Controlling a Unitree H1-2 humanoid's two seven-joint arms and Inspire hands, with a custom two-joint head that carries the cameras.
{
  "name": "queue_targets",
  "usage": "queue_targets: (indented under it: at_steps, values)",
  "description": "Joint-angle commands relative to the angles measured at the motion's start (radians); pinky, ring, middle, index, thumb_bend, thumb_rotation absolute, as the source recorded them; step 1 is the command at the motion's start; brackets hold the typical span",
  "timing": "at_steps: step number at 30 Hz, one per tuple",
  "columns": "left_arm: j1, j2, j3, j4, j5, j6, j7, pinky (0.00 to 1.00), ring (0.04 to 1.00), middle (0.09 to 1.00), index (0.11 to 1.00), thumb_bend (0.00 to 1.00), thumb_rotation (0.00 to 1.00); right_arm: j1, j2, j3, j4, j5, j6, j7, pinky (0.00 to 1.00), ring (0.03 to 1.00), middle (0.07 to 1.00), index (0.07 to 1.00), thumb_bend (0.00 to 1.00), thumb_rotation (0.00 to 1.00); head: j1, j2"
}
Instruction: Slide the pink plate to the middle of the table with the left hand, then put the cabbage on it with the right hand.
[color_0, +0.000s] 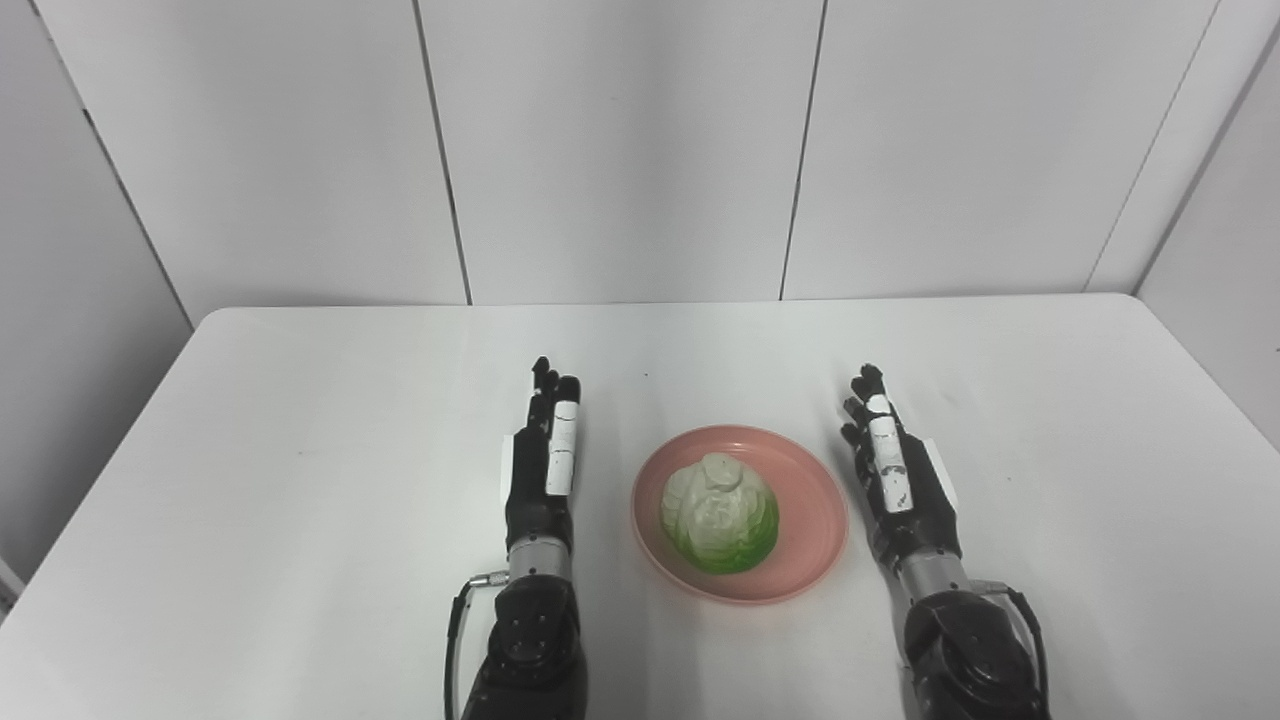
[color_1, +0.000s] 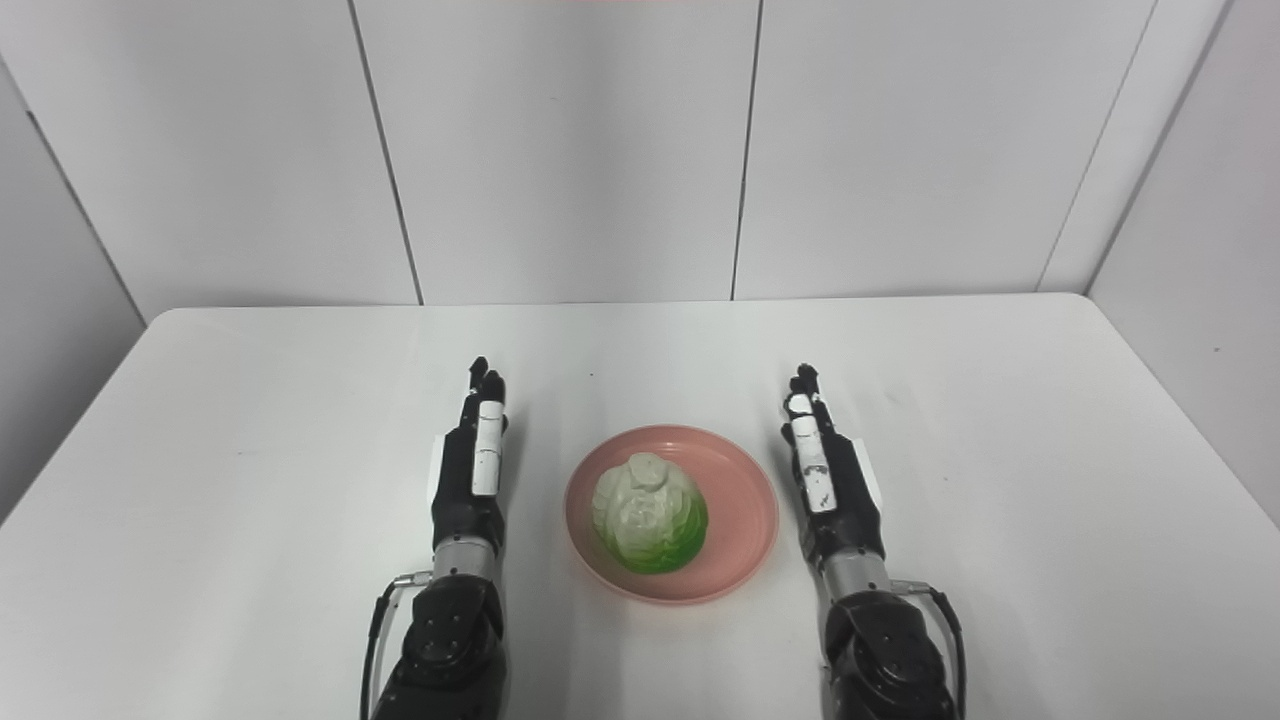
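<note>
A pink plate (color_0: 810, 505) lies near the middle of the white table, toward its front. On it rests a pale green cabbage (color_0: 719, 513), slightly left of the plate's centre. My left hand (color_0: 545, 455) hovers above the table just left of the plate, fingers stretched forward, holding nothing. My right hand (color_0: 895, 470) hovers the same way just right of the plate, open, apart from its rim. The cabbage (color_1: 650, 513), the plate (color_1: 745, 500) and both hands (color_1: 475, 460) (color_1: 828, 470) show likewise in the right eye view.
The white table (color_0: 300, 430) has rounded far corners and ends at grey wall panels (color_0: 620, 150) behind it. Nothing else stands on it.
</note>
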Motion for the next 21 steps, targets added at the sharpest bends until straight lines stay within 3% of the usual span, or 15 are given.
queue_targets:
  at_steps: [1, 7, 15, 21]
  values:
    - [0.003, -0.005, 0.001, 0.001, -0.005, -0.021, 0.002, 1.00, 1.000, 1.000, 1.000, 0.89, 0.96, -0.010, 0.007, -0.007, -0.021, 0.017, 0.009, -0.009, 1.00, 1.000, 1.000, 1.000, 0.94, 0.94, 0.001, -0.001]
    - [0.008, -0.008, -0.001, -0.006, -0.011, -0.014, -0.003, 1.00, 1.000, 1.000, 1.000, 0.88, 0.95, -0.003, 0.015, -0.017, -0.033, 0.034, 0.020, -0.026, 1.00, 1.000, 1.000, 1.000, 0.88, 0.95, 0.003, 0.000]
    - [0.012, -0.005, 0.000, -0.022, -0.017, 0.006, -0.007, 1.00, 0.998, 0.998, 1.000, 0.89, 0.95, -0.002, 0.020, -0.022, -0.038, 0.039, 0.025, -0.045, 1.00, 1.000, 1.000, 1.000, 0.87, 0.93, 0.001, 0.002]
    - [0.018, -0.005, 0.004, -0.048, -0.036, 0.037, -0.018, 1.00, 0.997, 0.991, 1.000, 0.90, 0.95, -0.001, 0.034, -0.042, -0.059, 0.085, 0.062, -0.046, 1.00, 1.000, 1.000, 1.000, 0.84, 0.93, 0.000, 0.003]
